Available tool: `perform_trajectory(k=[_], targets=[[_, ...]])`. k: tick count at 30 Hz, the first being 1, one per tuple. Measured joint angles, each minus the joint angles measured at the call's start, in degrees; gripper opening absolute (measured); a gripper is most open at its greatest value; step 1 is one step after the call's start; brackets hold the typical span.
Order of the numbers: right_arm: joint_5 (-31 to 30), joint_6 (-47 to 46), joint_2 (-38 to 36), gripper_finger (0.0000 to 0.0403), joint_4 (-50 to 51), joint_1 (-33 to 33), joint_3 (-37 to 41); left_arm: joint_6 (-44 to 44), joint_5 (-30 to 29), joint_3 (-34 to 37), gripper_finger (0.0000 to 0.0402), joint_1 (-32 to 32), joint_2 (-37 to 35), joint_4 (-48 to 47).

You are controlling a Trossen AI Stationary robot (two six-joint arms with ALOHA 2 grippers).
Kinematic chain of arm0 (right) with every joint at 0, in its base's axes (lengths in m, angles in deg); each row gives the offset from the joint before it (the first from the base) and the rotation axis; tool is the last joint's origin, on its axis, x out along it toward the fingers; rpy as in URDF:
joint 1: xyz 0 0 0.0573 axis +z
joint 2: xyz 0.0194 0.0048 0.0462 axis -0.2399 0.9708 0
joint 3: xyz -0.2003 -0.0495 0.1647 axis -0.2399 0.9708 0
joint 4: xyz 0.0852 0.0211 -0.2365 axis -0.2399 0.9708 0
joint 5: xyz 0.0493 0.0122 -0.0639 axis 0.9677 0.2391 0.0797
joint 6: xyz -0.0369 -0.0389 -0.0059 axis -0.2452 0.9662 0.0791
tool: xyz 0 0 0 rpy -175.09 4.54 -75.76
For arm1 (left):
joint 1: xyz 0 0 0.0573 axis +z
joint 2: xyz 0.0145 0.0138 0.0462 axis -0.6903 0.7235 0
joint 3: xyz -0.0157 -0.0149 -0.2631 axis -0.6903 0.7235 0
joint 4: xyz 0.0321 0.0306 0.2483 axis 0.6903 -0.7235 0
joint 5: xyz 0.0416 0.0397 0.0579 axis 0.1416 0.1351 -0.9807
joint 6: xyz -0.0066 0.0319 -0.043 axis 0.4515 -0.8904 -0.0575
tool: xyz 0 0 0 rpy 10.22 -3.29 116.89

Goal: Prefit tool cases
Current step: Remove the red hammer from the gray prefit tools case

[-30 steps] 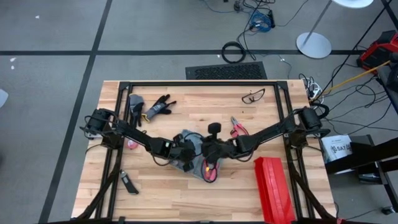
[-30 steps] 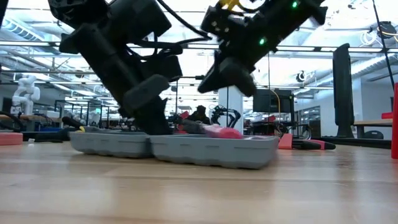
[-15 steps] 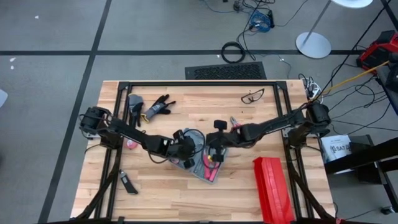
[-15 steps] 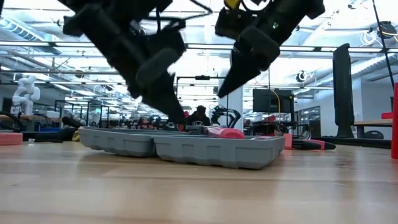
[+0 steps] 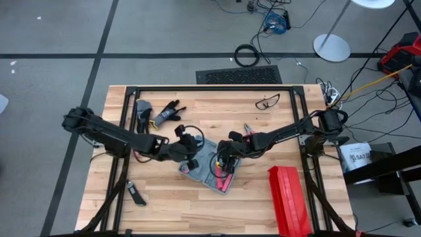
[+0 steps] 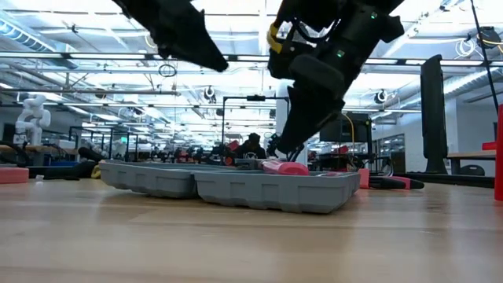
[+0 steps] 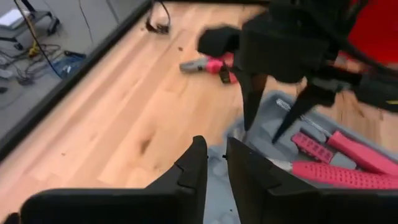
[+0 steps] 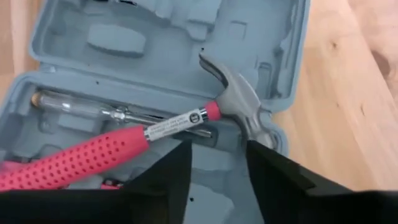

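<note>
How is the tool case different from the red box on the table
The tool case is blue-grey, lies open flat near the table's middle, and holds pink-handled tools, a hammer among them; the red box is closed, long and ribbed, at the table's right front edge. The case lies askew to the table edges; the box runs nearly square with them. Both grippers, left and right, hover over the case; neither is near the box. Both are plastic-looking and rest on the wood.

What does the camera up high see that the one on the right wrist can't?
Only the high view shows the red box, black gloves, glasses and both arms. Only the right wrist view clearly shows the head of the hammer lying in the tool case, below the open right claw. Both show that grey case on the wooden table.
</note>
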State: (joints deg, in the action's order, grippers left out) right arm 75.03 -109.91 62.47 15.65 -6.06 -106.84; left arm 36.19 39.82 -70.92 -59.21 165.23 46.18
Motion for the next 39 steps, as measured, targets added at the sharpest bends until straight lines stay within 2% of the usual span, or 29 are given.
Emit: perform_trajectory(k=[6, 13, 27, 39], targets=[[-0.1, -2.0, 0.3, 0.0184, -4.2, -0.2, 0.0, -0.7, -1.1, 0.0, 0.0086, -0.3, -2.9, -4.4], [0.0, -4.6, 2.7, 0.0177, -4.8, -0.4, -0.2, -0.5, -2.3, 0.0, 0.0086, -0.2, -2.9, -7.5], [0.2, -4.4, 9.7, 0.0176, -6.8, -1.1, -5.9, 1.4, -3.2, 0.0, 0.0086, -0.2, -2.9, -7.9], [-0.1, -4.1, 12.8, 0.0172, -8.6, -2.4, -6.3, 3.0, -3.8, 0.1, 0.0086, -0.2, -2.9, -8.2]])
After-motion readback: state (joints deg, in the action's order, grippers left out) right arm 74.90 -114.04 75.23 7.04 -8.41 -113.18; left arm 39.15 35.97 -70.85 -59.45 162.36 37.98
